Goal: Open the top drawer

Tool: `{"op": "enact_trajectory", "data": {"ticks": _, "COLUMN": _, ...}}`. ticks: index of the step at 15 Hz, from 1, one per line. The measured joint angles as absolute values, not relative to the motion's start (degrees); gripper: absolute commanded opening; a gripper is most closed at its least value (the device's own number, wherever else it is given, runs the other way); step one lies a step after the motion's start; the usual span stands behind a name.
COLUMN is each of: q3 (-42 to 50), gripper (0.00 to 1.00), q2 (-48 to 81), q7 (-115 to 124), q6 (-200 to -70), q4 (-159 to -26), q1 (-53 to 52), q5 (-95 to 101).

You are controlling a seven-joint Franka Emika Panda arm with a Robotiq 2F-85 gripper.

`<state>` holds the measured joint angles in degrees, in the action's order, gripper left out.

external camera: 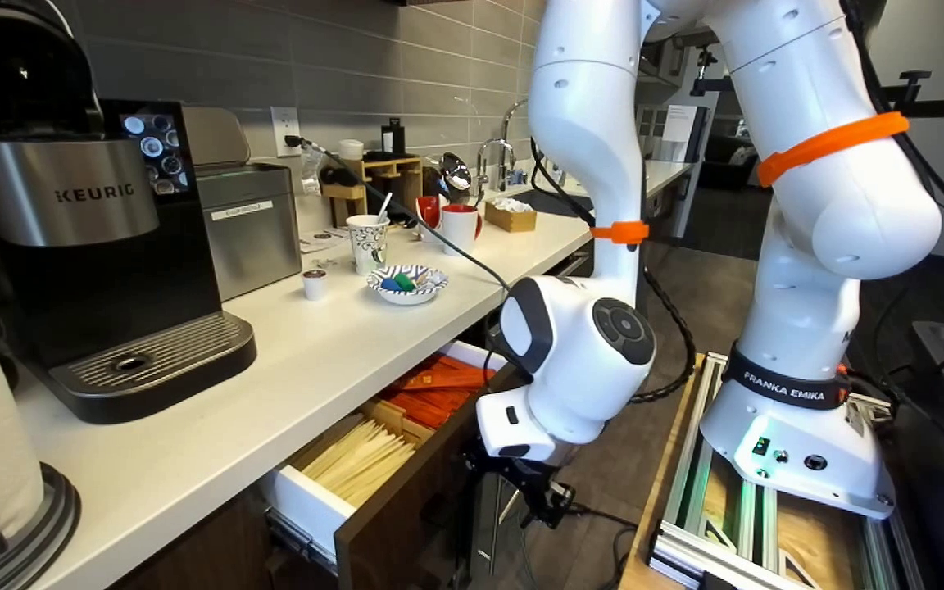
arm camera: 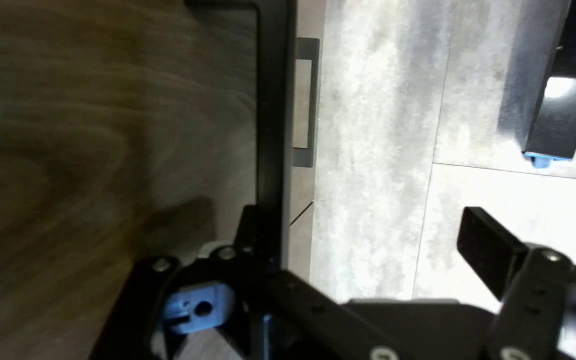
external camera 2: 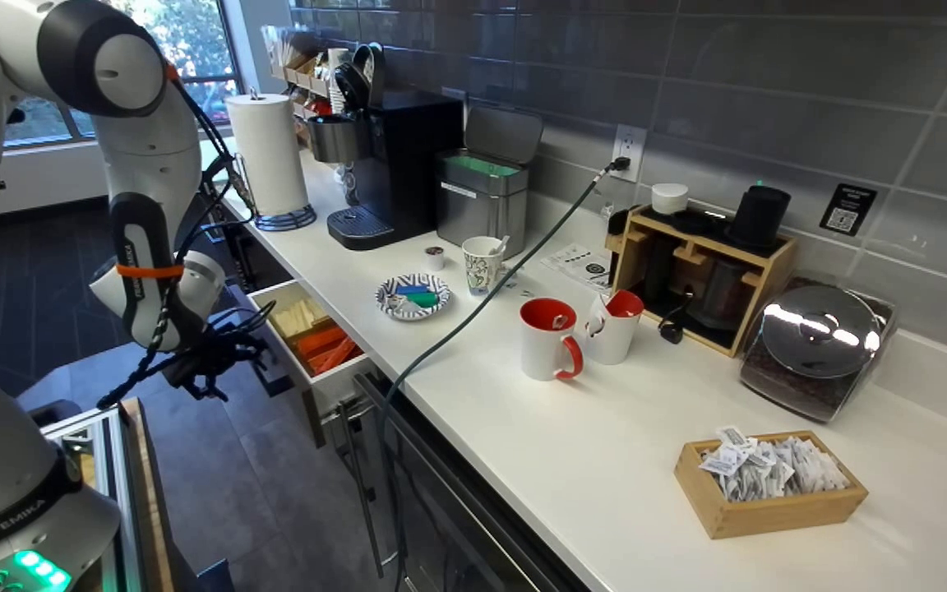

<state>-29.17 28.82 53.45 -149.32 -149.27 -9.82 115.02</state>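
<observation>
Top drawer (external camera: 308, 510) is out, lower middle in an exterior view, probably rigid but easy-rolling. Gripper (arm camera: 368, 225) fingers are spread wide; I'd hook that dark handle (arm camera: 272, 125), wrist view's upper middle.

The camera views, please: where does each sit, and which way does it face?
An exterior view: near the coffee maker, facing along the counter; arm and base show.
An exterior view: near the packet box, facing the coffee maker; arm and base show.
Wrist view: behind the claw, facing down past the handle; fingers show.
Both exterior views share the top drawer.
</observation>
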Motion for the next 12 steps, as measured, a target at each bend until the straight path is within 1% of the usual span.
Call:
{"op": "enact_trajectory", "data": {"ticks": 2, "q3": -31.18, "gripper": 1.00, "q2": 26.11, "q7": 57.31, "q6": -149.29, "q4": -152.89, "q1": -9.76, "q5": 114.45}}
{"op": "enact_trajectory", "data": {"ticks": 5, "q3": -35.61, "gripper": 1.00, "q2": 18.69, "q7": 63.90, "q6": -148.59, "q4": -159.13, "q1": -9.28, "q5": 111.91}}
{"op": "enact_trajectory", "data": {"ticks": 9, "q3": -36.93, "gripper": 1.00, "q2": 14.20, "q7": 64.72, "q6": -147.06, "q4": -158.01, "q1": -13.45, "q5": 103.54}}
{"op": "enact_trajectory", "data": {"ticks": 12, "q3": -37.01, "gripper": 1.00, "q2": 11.24, "q7": 64.48, "q6": -147.22, "q4": -157.17, "q1": -15.80, "q5": 101.83}}
